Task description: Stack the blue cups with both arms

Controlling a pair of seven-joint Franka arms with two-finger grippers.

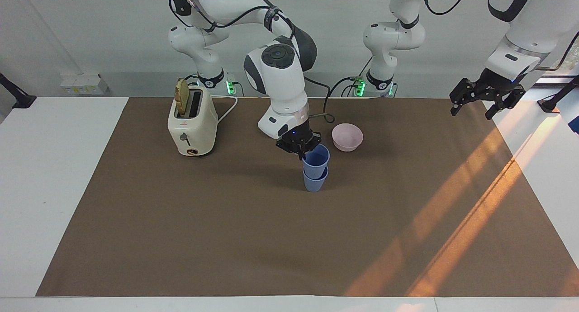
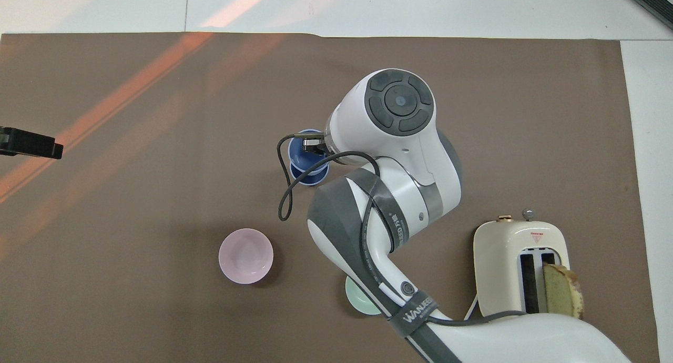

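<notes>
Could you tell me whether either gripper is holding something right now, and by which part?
The right gripper holds the upper blue cup by its rim, on the side toward the toaster, its base in the lower blue cup. The left gripper holds nothing.
</notes>
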